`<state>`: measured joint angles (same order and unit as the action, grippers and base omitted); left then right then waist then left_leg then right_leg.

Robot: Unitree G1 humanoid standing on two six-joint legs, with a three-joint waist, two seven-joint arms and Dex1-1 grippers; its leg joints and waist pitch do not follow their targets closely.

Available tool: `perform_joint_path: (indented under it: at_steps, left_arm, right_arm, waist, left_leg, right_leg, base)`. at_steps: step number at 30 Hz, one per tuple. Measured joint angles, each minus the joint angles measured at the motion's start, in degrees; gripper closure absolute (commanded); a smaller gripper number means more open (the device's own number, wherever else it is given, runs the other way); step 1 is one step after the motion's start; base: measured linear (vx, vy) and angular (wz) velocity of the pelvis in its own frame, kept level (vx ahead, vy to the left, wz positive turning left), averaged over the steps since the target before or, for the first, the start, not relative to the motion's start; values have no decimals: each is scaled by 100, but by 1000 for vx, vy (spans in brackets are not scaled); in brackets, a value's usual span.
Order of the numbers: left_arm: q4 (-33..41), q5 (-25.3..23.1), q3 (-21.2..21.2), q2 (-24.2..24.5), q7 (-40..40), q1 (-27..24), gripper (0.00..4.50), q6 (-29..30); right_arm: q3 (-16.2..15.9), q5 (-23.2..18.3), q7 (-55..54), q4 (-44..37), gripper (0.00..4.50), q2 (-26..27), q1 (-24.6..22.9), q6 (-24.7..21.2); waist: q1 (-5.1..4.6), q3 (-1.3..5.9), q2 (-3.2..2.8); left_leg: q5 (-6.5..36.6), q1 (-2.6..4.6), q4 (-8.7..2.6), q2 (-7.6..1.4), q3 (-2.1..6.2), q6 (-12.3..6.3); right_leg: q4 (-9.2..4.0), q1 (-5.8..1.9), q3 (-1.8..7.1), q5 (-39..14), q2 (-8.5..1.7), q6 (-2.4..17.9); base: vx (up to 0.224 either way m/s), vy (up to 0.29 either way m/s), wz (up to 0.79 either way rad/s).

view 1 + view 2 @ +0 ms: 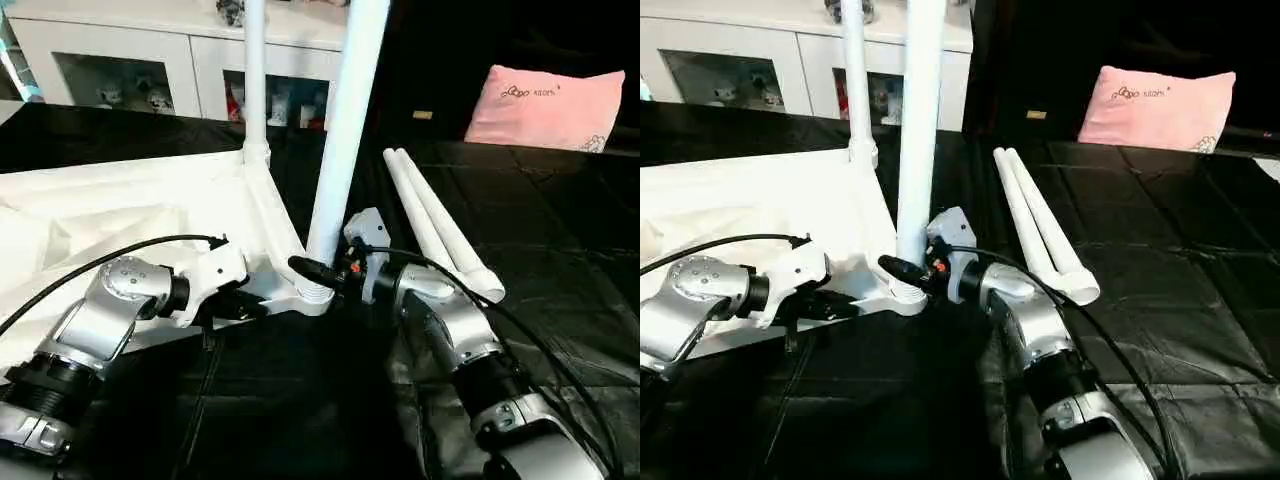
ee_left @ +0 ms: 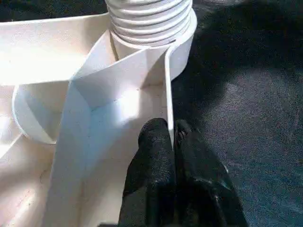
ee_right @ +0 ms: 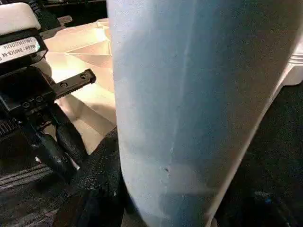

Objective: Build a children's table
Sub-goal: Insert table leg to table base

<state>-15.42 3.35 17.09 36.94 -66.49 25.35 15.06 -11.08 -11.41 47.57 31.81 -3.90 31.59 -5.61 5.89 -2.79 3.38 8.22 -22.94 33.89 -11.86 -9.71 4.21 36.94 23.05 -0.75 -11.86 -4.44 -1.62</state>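
Note:
The white tabletop (image 1: 120,215) lies upside down on the black mat, ribs facing up. One leg (image 1: 255,80) stands upright in its far corner socket. A second leg (image 1: 345,130) is held at the near corner socket (image 2: 156,28), not seated there. My right gripper (image 1: 320,270) is shut around this near leg just above the socket; in the right wrist view the leg (image 3: 189,94) sits close against a black finger (image 3: 102,170). My left gripper (image 2: 170,135) is shut on the tabletop's thin rim wall (image 2: 166,85) beside that socket. Two loose legs (image 1: 440,225) lie side by side on the mat to the right.
A white glass-doored cabinet (image 1: 130,50) stands along the back. A pink pillow (image 1: 545,105) rests at the far right. Black cables (image 1: 120,250) run over my left forearm and across the tabletop. The black mat (image 1: 560,280) stretches to the right of the loose legs.

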Motion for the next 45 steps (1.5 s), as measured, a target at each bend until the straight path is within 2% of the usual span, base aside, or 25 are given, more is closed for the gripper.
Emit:
perform_joint_path:
  at_steps: [8, 12, 16, 23, 28, 29, 37, 41, 43, 45]
  left_arm:
    - [0, -5, -8, 8, -13, -4, 450, 0]
    - [0, -39, -13, 13, -16, -6, 450, 1]
    - [1, -64, -13, 13, -18, -6, 450, 3]
    - [7, -66, -15, 11, -32, -6, 450, 3]
    - [13, -55, -10, 1, -75, -3, 450, 9]
    - [12, -53, -9, -5, -76, -3, 450, 9]
    - [-29, -52, -9, -59, -58, 0, 450, 9]
    - [-80, -38, -1, -131, -40, 1, 450, 5]
    - [-86, -39, 5, -156, -30, 1, 450, -6]
    - [-86, -38, 22, -181, -26, 1, 450, -15]
  right_arm:
    - [1, 21, 103, 193, 257, -10, 73, 127]
    - [10, 42, 155, 410, 257, -4, 180, 197]
    - [137, -27, 170, 555, 257, 70, 192, 222]
    - [450, -363, 220, 622, 257, 155, 29, 249]
    - [676, -639, 253, 623, 257, 233, -191, 329]
    - [706, -661, 256, 622, 257, 255, -240, 383]
    - [893, -811, 197, 673, 257, 453, -672, 1001]
    - [821, -758, 150, 459, 257, 438, -1042, 1483]
    - [676, -558, 121, 334, 257, 351, -1153, 1793]
    - [586, -379, 112, 252, 257, 264, -1185, 1910]
  waist:
    - [-4, 3, 5]
    - [-12, 19, 30]
    - [-17, 31, 48]
    - [-7, 29, 39]
    - [33, 23, -3]
    - [47, 11, -37]
    - [87, 12, -117]
    - [118, 23, -163]
    - [134, 28, -172]
    - [148, 30, -170]
  left_leg:
    - [0, 0, -1, 0, 0, 0]
    - [0, 3, -3, -1, 3, 0]
    - [0, 5, -3, -1, 5, 0]
    - [0, 6, -7, -1, 8, 0]
    - [0, 4, -15, -1, 9, 0]
    - [0, 2, -19, -1, 10, 0]
    - [0, 4, -38, 0, 10, 0]
    - [1, 3, -40, 1, 9, 0]
    - [1, 4, -41, 1, 9, 0]
    - [1, 5, -44, 1, 9, 0]
  right_leg:
    - [0, 0, 0, -1, 0, -1]
    - [0, 0, 0, -1, 1, -1]
    - [0, -1, 0, -2, 1, -2]
    - [-1, -2, -2, -1, 1, -1]
    - [-13, -2, -4, -2, 1, 2]
    - [-17, 0, -4, -2, 2, 2]
    - [-25, -1, -9, -3, 2, 5]
    - [-42, -9, -8, -3, 1, 5]
    - [-44, -10, -9, -3, 1, 5]
    - [-47, -14, -9, -4, 1, 5]
  base:
    - [0, 0, 0]
    - [0, 0, 0]
    - [0, 0, 0]
    - [0, 0, 0]
    - [0, 0, 0]
    - [0, 0, 0]
    - [0, 0, 0]
    - [0, 0, 0]
    - [0, 0, 0]
    - [0, 0, 0]
